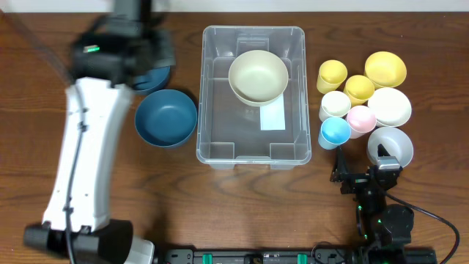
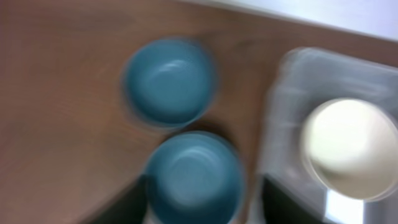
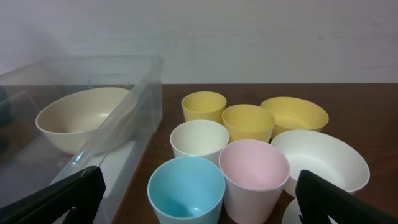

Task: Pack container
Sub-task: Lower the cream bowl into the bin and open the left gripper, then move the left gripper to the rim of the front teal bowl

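Observation:
The clear container (image 1: 212, 139) stands mid-table with a cream bowl (image 1: 258, 75) in its far half and a white label on its floor. It also shows in the left wrist view (image 2: 286, 93) and the right wrist view (image 3: 134, 65). My left gripper (image 2: 199, 208) is open, blurred by motion, and hovers above two dark blue bowls (image 2: 169, 81) (image 2: 194, 177) left of the container. My right gripper (image 3: 199, 202) is open and empty, low at the front right, facing a light blue cup (image 3: 186, 190) and a pink cup (image 3: 254, 174).
Right of the container stand two yellow cups (image 1: 331, 73) (image 1: 359, 88), a yellow bowl (image 1: 385, 68), a white cup (image 1: 335, 104), a white bowl (image 1: 389, 106) and a pale bowl (image 1: 390, 145). The left arm (image 1: 84, 147) spans the table's left side.

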You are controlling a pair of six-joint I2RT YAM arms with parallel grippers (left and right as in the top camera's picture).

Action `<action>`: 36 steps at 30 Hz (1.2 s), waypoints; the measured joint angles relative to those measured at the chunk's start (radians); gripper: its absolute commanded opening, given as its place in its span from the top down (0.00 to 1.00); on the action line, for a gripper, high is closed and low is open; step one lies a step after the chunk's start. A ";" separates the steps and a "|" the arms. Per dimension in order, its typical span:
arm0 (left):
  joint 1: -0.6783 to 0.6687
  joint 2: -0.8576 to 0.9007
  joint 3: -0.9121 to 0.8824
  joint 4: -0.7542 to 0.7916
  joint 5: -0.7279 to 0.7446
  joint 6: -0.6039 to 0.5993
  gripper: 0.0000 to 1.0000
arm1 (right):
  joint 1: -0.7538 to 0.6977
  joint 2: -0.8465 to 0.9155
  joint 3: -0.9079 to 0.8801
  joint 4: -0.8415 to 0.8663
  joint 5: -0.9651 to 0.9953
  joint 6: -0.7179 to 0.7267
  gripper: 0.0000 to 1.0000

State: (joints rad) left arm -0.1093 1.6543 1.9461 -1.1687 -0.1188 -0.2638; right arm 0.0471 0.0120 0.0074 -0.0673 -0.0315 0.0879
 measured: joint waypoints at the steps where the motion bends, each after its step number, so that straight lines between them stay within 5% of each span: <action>1: 0.042 -0.006 0.000 -0.039 0.006 -0.006 0.02 | 0.000 0.000 0.000 0.000 0.000 0.000 0.01; 8: 0.266 0.001 -0.114 -0.172 0.201 0.027 0.02 | 0.000 0.000 0.000 0.000 0.000 0.000 0.01; 19: 0.318 0.016 -0.599 0.155 0.300 0.089 0.02 | 0.000 0.000 0.000 0.000 0.000 0.000 0.01; 26: 0.318 0.018 -0.760 0.356 0.304 0.089 0.00 | 0.000 0.000 0.000 0.000 0.000 0.000 0.01; 33: 0.318 0.018 -0.832 0.480 0.305 0.098 0.10 | 0.000 0.000 0.000 0.000 0.000 0.000 0.01; 36: 0.318 0.018 -0.873 0.548 0.307 0.098 0.24 | 0.000 0.000 0.000 0.000 0.000 0.000 0.01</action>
State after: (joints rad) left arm 0.2085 1.6726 1.0729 -0.6209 0.1883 -0.1658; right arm 0.0471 0.0120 0.0074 -0.0673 -0.0315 0.0879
